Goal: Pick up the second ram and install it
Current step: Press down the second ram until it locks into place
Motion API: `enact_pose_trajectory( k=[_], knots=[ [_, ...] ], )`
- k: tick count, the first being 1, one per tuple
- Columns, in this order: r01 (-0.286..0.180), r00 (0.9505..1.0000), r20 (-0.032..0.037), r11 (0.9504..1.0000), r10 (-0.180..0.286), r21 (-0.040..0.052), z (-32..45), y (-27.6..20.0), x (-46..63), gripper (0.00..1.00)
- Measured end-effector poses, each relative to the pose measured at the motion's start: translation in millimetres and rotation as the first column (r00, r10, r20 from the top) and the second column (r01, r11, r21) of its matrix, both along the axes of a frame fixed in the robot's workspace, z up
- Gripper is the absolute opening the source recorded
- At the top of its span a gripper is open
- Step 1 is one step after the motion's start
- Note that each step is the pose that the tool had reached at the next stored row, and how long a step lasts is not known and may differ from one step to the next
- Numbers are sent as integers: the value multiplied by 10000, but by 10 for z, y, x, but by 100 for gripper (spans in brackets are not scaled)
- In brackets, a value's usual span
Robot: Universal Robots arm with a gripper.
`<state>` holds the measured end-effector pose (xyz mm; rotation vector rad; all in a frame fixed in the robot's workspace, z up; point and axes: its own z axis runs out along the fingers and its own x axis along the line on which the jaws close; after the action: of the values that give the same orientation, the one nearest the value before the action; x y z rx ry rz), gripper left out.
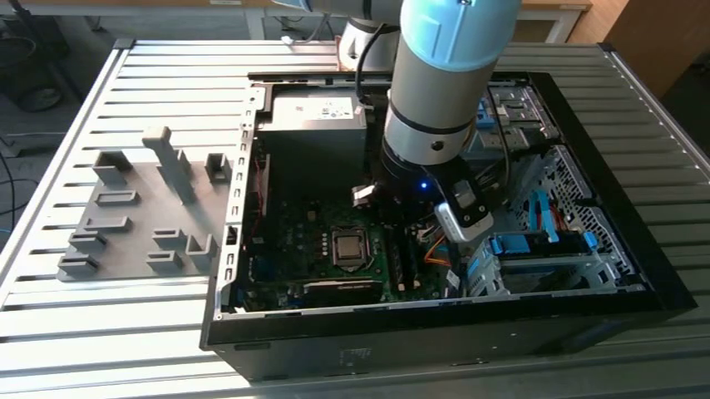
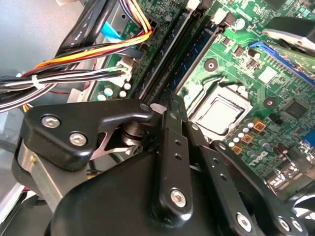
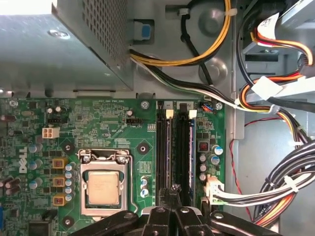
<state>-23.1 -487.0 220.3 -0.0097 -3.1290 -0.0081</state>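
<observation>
**A:** What is the gripper [image 3: 173, 202] doing?

**B:** It sits low inside the open computer case [image 1: 621, 274], right over the two memory slots [image 3: 167, 147] on the motherboard [image 3: 98, 118]. It is fully shut, and grips nothing.

**A:** And the second ram [image 3: 192, 147]?

**B:** In both wrist views a thin blue-green edge stands in the slot farther from the processor socket [image 3: 103, 187]. The gripper's tip is just above one end of it [image 2: 199, 49].

**A:** What crowds it?

**B:** A bundle of orange, yellow, black and white cables [image 3: 290, 191] runs just beside the slots, on the side away from the socket. In the exterior view, taken from outside the arm, the power supply box [image 1: 316, 125] lies at about ten o'clock and the drive cage [image 1: 544, 258] at four. The grey slotted holder [image 1: 145, 208] lies on the table [image 1: 66, 332] at nine o'clock, right beside the case.
</observation>
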Motion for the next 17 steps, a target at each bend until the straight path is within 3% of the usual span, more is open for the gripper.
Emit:
enact_pose_trajectory(
  k=[8, 12, 17],
  knots=[
    [0, 10000, -2, 10000, 0, -9, -58, 0, 0, 11],
    [1, 10000, 10, 10000, -1, 33, -11, 5, 1, 11],
    [1, 10000, 0, 10000, -1, 0, 125, 0, 0, 11]
  ],
)
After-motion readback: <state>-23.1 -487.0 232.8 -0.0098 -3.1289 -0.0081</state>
